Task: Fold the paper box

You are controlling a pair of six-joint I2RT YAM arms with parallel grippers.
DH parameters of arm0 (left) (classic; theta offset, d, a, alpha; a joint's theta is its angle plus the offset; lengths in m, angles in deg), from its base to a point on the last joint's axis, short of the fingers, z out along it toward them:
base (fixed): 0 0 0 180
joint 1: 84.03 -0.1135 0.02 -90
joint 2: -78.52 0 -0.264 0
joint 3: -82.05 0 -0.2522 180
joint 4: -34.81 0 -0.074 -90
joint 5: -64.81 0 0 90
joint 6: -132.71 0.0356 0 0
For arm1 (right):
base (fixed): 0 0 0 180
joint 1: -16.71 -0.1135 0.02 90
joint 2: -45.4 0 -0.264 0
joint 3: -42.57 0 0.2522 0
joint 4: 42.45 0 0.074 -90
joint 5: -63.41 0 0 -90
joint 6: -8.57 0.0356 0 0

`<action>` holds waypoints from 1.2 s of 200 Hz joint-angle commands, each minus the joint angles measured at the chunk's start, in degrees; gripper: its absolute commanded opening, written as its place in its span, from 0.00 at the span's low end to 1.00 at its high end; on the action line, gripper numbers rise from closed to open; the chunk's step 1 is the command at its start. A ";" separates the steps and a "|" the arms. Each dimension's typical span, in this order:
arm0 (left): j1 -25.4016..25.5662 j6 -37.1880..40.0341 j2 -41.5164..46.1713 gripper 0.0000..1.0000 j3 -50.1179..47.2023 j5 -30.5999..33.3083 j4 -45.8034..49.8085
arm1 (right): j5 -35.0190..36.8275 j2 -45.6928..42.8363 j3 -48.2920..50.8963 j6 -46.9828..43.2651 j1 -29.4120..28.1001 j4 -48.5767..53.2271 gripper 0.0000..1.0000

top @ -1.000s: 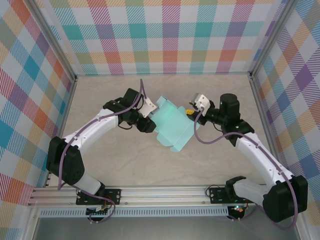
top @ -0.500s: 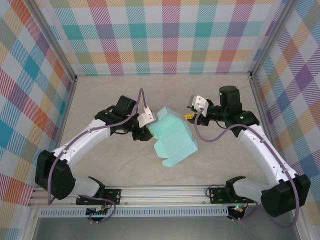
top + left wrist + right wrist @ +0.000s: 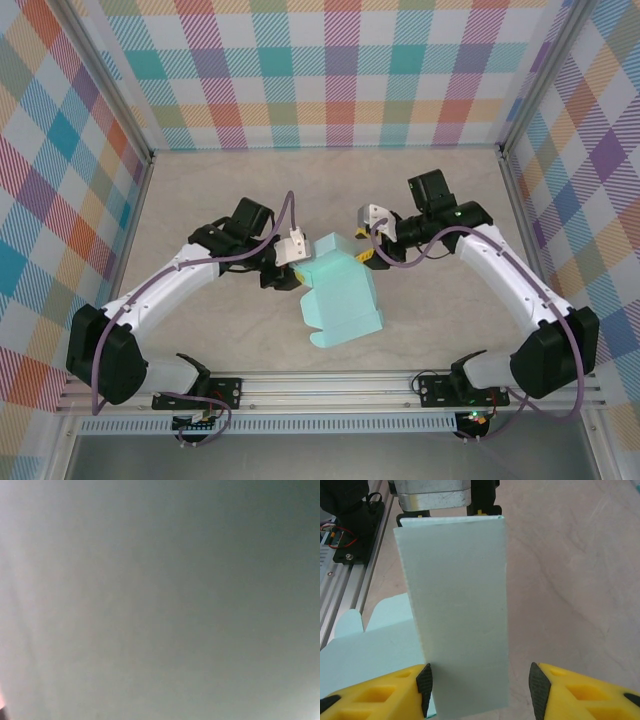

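The paper box [image 3: 342, 300] is pale mint card, partly folded, in the middle of the table. My left gripper [image 3: 297, 272] is at its left edge and shut on it. The left wrist view has the card [image 3: 160, 600] pressed close against the lens. My right gripper [image 3: 366, 252] is at the box's upper right corner. In the right wrist view an upright panel of the box [image 3: 457, 605] stands between the open yellow jaws of my right gripper [image 3: 480, 685]. The left pad [image 3: 424, 682] touches the panel and the right pad [image 3: 539, 685] stands clear. The left gripper [image 3: 450, 515] holds the panel's far end.
Aluminium rails [image 3: 330, 385] carrying the arm bases run along the near edge. Checked walls [image 3: 330, 70] close in the back and both sides. The beige tabletop [image 3: 200, 330] lies bare around the box. The rail [image 3: 355, 550] runs along the left side of the right wrist view.
The box has moved toward the near edge and turned, carried by the left gripper. The right arm swung left after it and its jaws opened off the panel.
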 commanded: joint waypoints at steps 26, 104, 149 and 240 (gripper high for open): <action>0.99 1.92 0.98 0.38 0.51 -3.67 0.48 | -1.52 3.69 -3.54 -1.25 -2.42 3.52 0.57; 1.51 2.74 -0.48 0.38 0.78 -2.92 0.99 | -0.67 5.85 -4.26 -9.76 -3.98 11.39 0.88; 2.21 2.74 -0.33 0.37 0.50 -2.65 0.72 | 4.44 8.43 -4.91 -10.24 -5.24 12.04 0.71; 2.81 3.53 -0.71 0.38 0.54 -2.18 2.35 | 7.16 8.33 -5.52 -6.37 -6.33 9.67 0.38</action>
